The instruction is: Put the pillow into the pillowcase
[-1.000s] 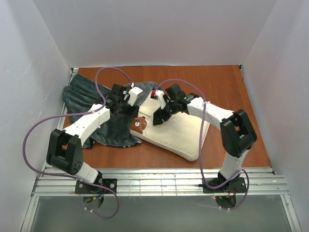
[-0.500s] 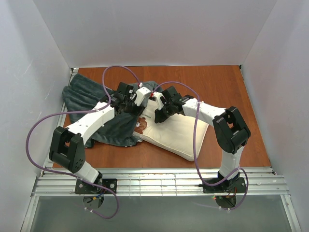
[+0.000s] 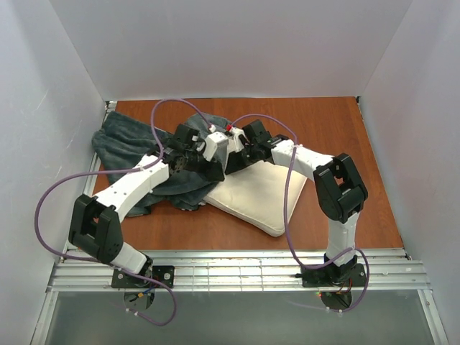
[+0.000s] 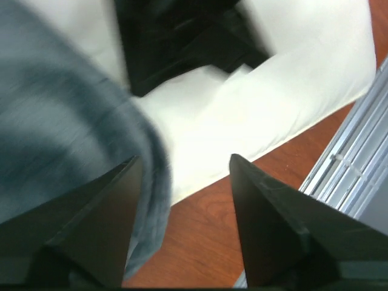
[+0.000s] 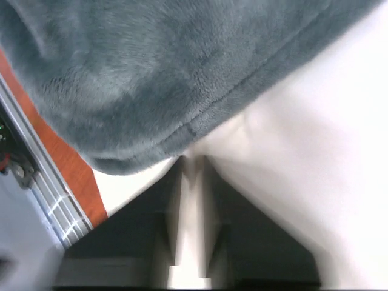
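One pillow (image 3: 262,198) — plump, cream, mid-surface, far-left end under the grey-teal pillowcase (image 3: 126,144). The right end effector (image 5: 194,160) pinches pillow fabric; left end effector (image 4: 185,159) parted — pillowcase hem against one finger.

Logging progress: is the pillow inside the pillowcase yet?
Mostly out: most of the pillow shows bare; the pillowcase hem overlaps just its far-left corner.

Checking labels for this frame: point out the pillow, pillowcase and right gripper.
pillow (image 3: 262,194) top view, middle of cream face.
pillowcase (image 3: 122,144) top view, grey fabric left of arms.
right gripper (image 5: 193,159) right wrist view, between fingertips pinching pillow.
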Controlling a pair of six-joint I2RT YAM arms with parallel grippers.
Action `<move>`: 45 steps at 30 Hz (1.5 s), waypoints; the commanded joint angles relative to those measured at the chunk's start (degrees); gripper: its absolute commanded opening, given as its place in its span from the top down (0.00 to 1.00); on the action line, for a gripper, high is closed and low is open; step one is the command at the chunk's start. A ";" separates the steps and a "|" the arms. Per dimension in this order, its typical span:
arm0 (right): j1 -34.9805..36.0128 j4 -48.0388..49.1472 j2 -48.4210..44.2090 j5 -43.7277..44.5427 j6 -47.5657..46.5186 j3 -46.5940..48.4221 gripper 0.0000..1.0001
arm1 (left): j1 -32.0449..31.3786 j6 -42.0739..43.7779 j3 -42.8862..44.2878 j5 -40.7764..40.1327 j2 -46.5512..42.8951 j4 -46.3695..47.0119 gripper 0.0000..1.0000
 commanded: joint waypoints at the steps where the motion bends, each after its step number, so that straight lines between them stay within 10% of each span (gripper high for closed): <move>1: -1.07 1.49 -1.85 -4.20 -5.92 3.39 0.83 | 4.28 2.55 0.57 -0.90 -9.58 -0.07 0.43; 4: -0.38 -3.09 -8.78 -3.15 -12.62 -0.28 0.40 | 4.47 10.48 -1.88 -1.68 -18.71 -6.66 0.37; 10: 13.91 -6.79 -18.56 20.72 -26.88 -6.71 0.02 | 10.25 -0.19 -5.14 -3.45 -29.01 -7.92 0.30; 20: 24.94 4.01 -6.10 51.59 -33.48 -15.95 0.01 | 13.96 -11.85 -2.68 -4.85 -32.18 -7.21 0.15; 24: 24.77 4.98 1.03 54.87 -33.74 -11.92 0.30 | 13.96 -9.29 -5.66 -5.20 -34.46 -8.44 0.15; 26: 24.51 4.46 0.69 53.20 -33.48 -9.11 0.90 | 13.87 -7.80 -7.33 -4.33 -35.52 -8.79 0.16; 27: 24.24 3.33 0.25 52.06 -33.04 -7.79 0.98 | 13.87 -5.19 -8.99 -3.72 -36.22 -8.70 0.17; 35: 13.79 -11.97 -6.35 17.73 -26.10 13.80 0.99 | 13.96 22.51 -19.19 -5.28 -40.80 -9.06 0.31; 45: 5.88 -15.76 -2.39 -0.15 -18.37 24.46 0.99 | 13.26 35.78 -25.00 1.81 -41.59 2.11 0.30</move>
